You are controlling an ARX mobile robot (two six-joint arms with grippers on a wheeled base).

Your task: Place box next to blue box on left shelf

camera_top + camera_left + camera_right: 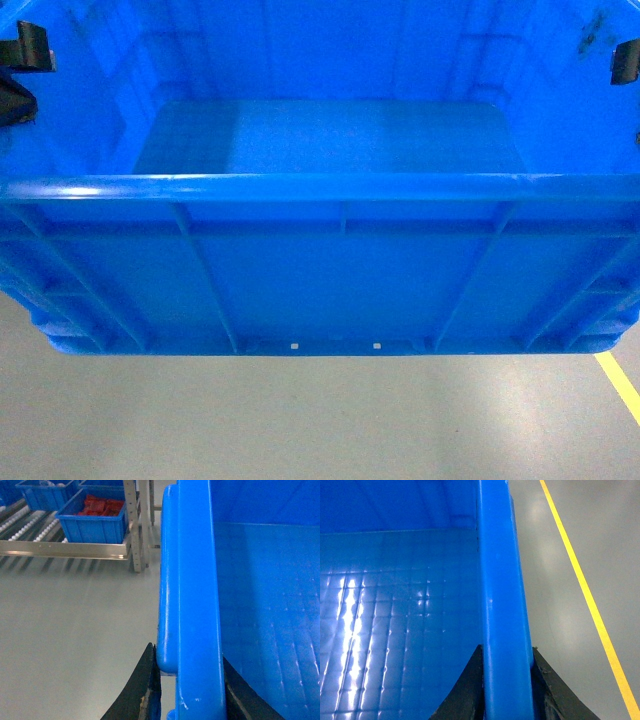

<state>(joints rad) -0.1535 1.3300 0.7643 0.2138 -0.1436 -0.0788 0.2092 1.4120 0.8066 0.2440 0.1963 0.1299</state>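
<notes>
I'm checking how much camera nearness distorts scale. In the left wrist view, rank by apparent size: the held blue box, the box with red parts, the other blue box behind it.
1. The held box, though it sits right at the camera.
2. The box with red parts on the roller rack.
3. The other blue box, partly cropped and farther, so its rank is unsure.

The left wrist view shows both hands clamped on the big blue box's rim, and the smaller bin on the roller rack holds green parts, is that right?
Not quite. The left wrist view shows the smaller bin on the roller rack holding red parts, not green. The rest stands: the left hand and right hand each clamp the big blue box by its rim.
</notes>
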